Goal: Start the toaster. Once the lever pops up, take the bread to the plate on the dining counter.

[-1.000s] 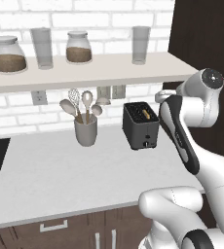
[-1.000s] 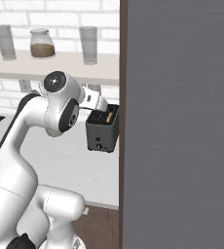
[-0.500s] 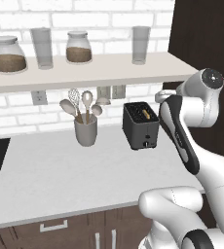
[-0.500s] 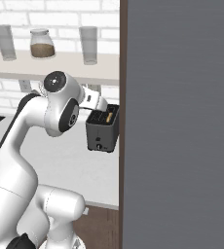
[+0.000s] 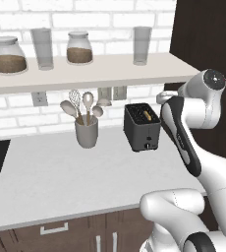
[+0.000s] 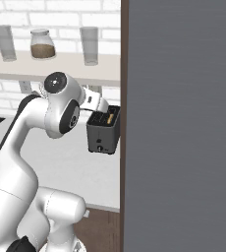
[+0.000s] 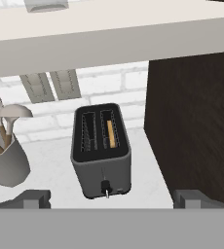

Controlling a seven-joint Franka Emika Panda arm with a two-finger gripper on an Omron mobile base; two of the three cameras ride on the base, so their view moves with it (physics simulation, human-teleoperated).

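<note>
While the gripper (image 7: 111, 198) hangs up in the air with its jaws spread as wide as they go and nothing between them, the toaster (image 7: 102, 151) sits right below and ahead of it in the hand view, well apart from the finger tips (image 7: 33, 198). So no contact with anything yet.

Nearest bit of the toaster is its narrow front face with the little lever knob (image 7: 105, 187), which looks like it's in the lower part of its slot, though I can't really tell how far down it sits. Behind that, on top, the bread (image 7: 111, 133) is tucked down into the right-hand slot as the hand view shows it, just a tan edge showing. The toaster stands upright on the white tabletop (image 5: 61, 172), near the dark cabinet wall (image 7: 192, 121) on one side and with the utensil crock (image 5: 86, 133) off to the other.

What I'd worry about: that knob is tiny and the jaws are wide open, so coming down a bit off-line could mean a finger slips past it, or shoves the whole toaster backward toward the brick wall instead of pushing the lever. The shelf (image 5: 85, 71) overhead and that cabinet wall also leave the arm little room.
</note>
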